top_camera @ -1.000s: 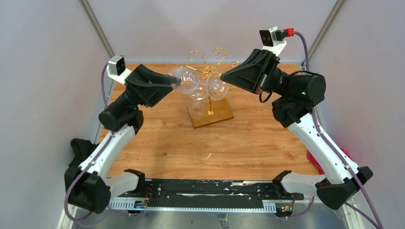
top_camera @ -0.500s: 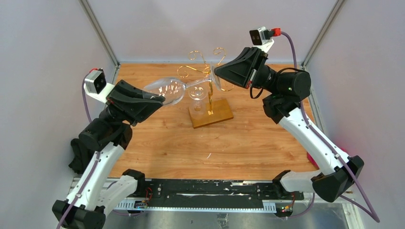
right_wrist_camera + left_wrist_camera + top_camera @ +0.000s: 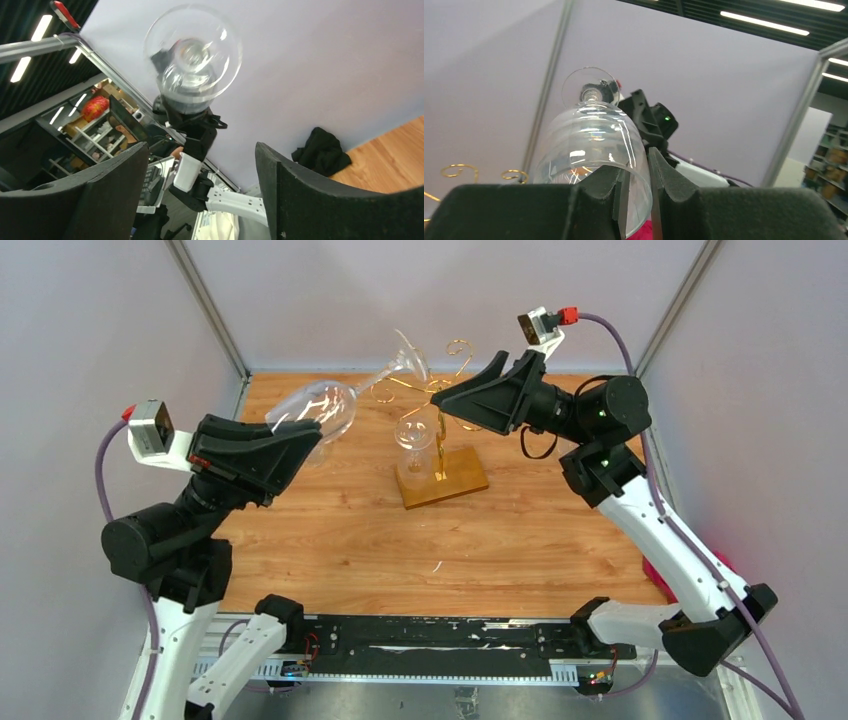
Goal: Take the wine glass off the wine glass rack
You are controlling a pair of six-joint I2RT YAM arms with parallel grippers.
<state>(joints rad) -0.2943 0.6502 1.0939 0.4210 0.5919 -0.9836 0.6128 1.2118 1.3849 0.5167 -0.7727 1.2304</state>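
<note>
**Inspector:** Left fingers (image 3: 596,187); state?

**Assessor:** Clenched on the glass (image 3: 594,132); the bowl's wall at the rim runs down the narrow slot between them; grip is on the rim only, not on the stem.

**Inspector:** Lie of the glass relative to that grip?

**Assessor:** Tilted; the bowl sits lowest, at the left gripper (image 3: 312,440); the stem climbs away up and to the right; the foot is the highest part. The whole glass is in the air over the left half of the table (image 3: 340,540).

**Inspector:** Relative to the rack (image 3: 441,445)?

**Assessor:** The bowl is well left of the pole. The foot appears just beside the left scroll arm in the overhead view; contact there cannot be told. The left wrist view shows two gold curls low at the left edge, apart from the bowl.

**Inspector:** Right gripper (image 3: 438,400)?

**Assessor:** Released; its fingers (image 3: 110,195) stand wide apart with nothing between them. The glass's foot shows face-on beyond and above the gap. Overhead, the tips sit near the top of the rack, on the pole's right.

**Inspector:** Anything else on the rack?

**Assessor:** A second glass (image 3: 415,433) hangs beside the pole, over the wooden base.
</note>
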